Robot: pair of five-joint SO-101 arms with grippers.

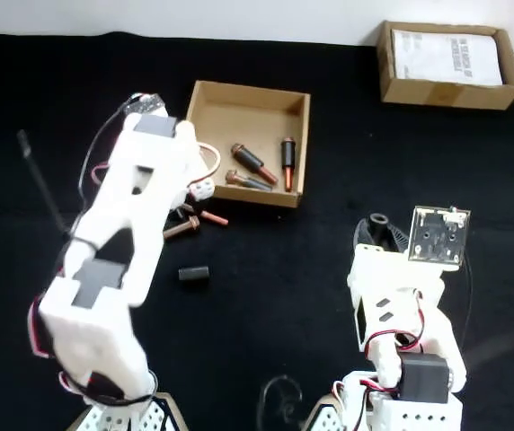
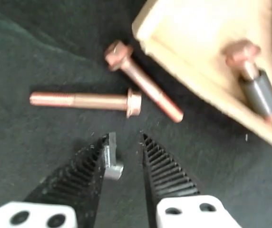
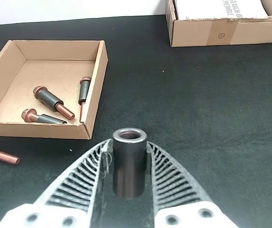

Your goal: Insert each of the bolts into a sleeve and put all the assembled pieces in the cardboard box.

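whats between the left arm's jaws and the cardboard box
Two sleeveless bolts, a near bolt and a far bolt, shown in the left wrist view.

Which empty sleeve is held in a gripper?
The upright sleeve clamped in the right gripper, bore facing up. The other empty sleeve lies loose on the table beside the left arm.
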